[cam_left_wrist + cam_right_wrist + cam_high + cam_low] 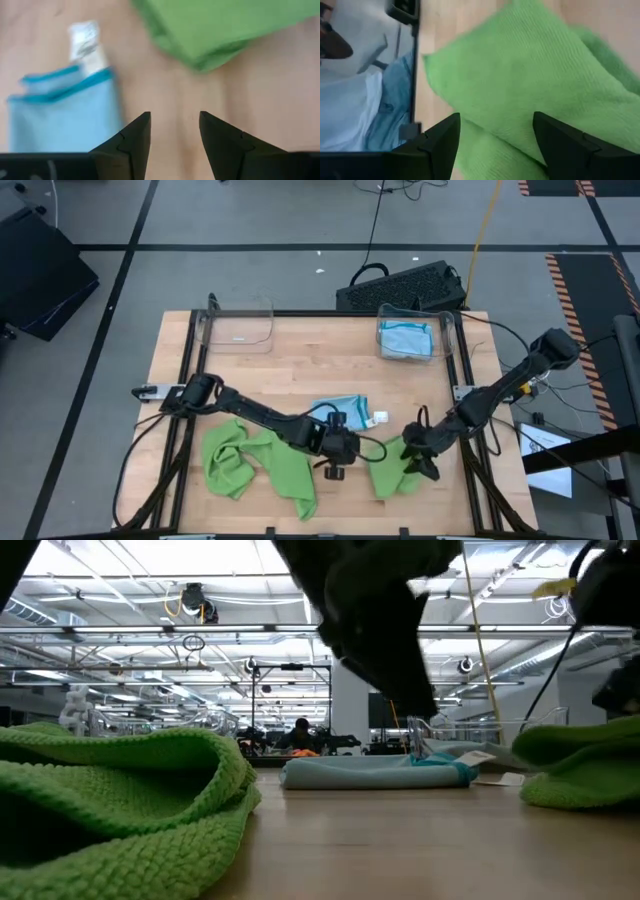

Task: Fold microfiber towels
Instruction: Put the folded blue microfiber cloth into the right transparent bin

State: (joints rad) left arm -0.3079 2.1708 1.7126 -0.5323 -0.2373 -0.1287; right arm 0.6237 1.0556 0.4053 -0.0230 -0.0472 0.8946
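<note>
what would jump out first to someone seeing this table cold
Bright green towels: a big crumpled one at the near left of the table and a smaller one at the near right, under the right pincer. Between them lies a folded blue towel, beside the open, empty left pincer. More blue towels sit in a clear bin at the far right.

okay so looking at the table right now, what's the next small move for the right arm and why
Probably move the right gripper away from the small green towel to the blue one. Its fingers stand open right over that crumpled cloth, holding nothing, while the left gripper hangs open above bare wood beside the folded blue towel. The blue one seems next to handle.
</note>
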